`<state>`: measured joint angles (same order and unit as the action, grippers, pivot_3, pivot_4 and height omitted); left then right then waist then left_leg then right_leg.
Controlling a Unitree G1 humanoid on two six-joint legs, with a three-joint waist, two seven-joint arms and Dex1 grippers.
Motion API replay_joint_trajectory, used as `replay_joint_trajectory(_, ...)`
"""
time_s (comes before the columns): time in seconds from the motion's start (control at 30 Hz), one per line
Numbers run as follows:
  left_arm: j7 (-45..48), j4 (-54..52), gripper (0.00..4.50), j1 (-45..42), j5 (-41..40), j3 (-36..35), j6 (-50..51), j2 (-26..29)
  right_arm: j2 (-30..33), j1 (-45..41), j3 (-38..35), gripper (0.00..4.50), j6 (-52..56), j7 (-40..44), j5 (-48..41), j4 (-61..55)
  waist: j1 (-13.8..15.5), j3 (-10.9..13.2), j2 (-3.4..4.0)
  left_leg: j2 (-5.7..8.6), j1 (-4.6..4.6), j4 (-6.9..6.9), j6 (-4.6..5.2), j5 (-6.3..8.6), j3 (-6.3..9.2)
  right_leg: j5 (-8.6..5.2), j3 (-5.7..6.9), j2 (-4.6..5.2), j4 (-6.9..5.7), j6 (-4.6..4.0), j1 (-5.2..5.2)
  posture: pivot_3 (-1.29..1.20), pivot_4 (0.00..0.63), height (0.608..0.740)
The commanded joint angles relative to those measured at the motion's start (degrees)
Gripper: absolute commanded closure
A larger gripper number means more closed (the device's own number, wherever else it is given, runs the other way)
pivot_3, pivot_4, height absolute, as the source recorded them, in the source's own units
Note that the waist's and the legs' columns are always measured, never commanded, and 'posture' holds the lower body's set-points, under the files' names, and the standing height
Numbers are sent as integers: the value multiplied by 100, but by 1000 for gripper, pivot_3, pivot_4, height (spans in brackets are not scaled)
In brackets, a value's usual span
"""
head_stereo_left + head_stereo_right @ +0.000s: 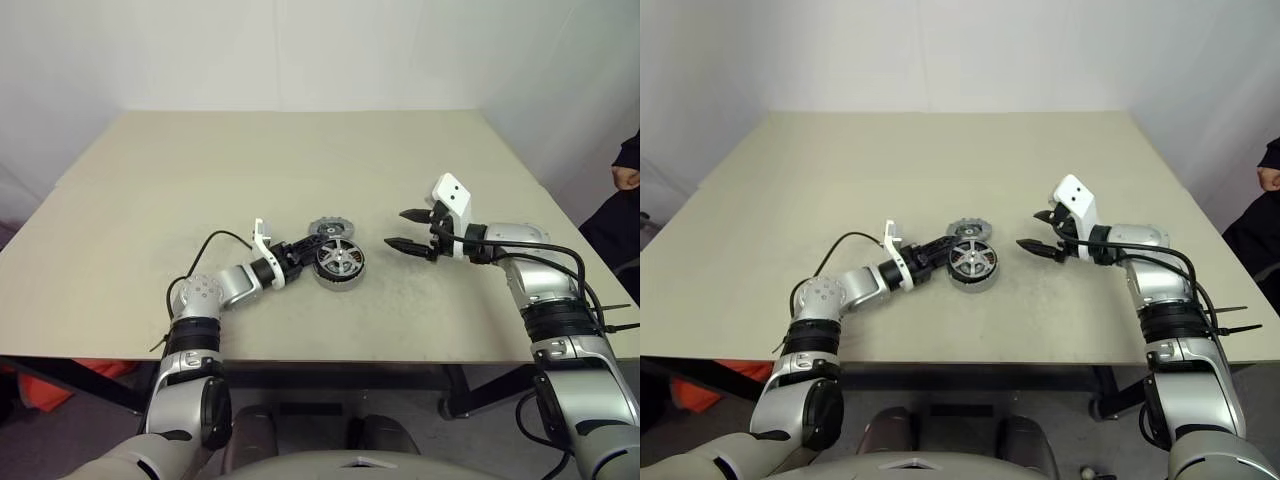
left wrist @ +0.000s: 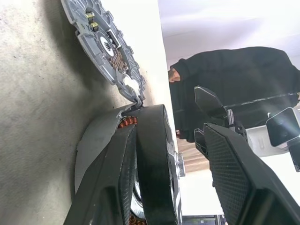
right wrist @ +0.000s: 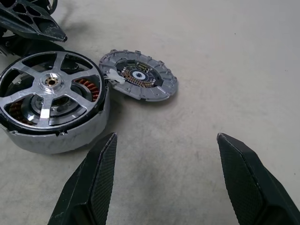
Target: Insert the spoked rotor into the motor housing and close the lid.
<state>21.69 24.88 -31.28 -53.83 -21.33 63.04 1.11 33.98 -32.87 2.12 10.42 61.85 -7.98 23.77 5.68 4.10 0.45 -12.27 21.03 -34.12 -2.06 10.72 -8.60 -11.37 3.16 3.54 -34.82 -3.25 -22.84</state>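
The flat silver-grey spoked rotor (image 3: 50, 91) sits in the dark copper-wound motor housing (image 3: 96, 110), probably heavy, rigid, slick; the notched grey disc lid (image 3: 138, 75) lies just beyond the housing, best pinched at its rim; the left gripper (image 1: 297, 257) is loosely parted beside the housing, the right gripper (image 1: 407, 229) open, empty.

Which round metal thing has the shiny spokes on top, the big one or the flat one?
The big one: the motor housing, with the spoked rotor sitting in its top. The lid beside it is thin and flat, showing a little circuit pattern instead of spokes.

A beige table (image 1: 150, 200) is seen; on it, near the middle, lie the housing (image 1: 340, 262) and, just beyond, a toothed disc (image 1: 326, 229).
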Motion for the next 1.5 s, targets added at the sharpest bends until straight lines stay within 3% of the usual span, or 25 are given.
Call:
replay_joint_trajectory(0.03,75,-377,2130,-51,-199,-164,-63,62,-17,-156,-27,672,-72,61,-125,-155,-10,0,0,0,0,0,0,0,0,0,0,0,0,0,-1,0,0,740)
replay_joint_trajectory(0.53,228,-942,2130,173,-521,-287,-69,68,-103,-144,15,672,-53,138,-204,-240,2,1,0,1,12,0,2,1,0,0,0,1,1,-1,-11,0,0,740)
replay_joint_trajectory(1.07,-786,-51,2130,52,-63,-669,-634,57,-134,-181,47,672,-101,78,-139,-190,-3,0,0,2,6,0,1,1,0,0,0,1,1,0,-6,0,0,740)
replay_joint_trajectory(1.23,-478,-564,2130,249,145,-535,-1197,155,-138,-169,63,672,-112,64,-134,-166,-26,0,0,-1,0,0,0,0,0,-16,0,0,0,31,-2,0,0,740)
replay_joint_trajectory(1.5,-88,-950,2130,425,0,-455,-1634,17,-157,-166,85,672,-111,45,-122,-166,22,0,0,5,11,1,5,3,0,0,2,9,3,3,-7,0,0,740)
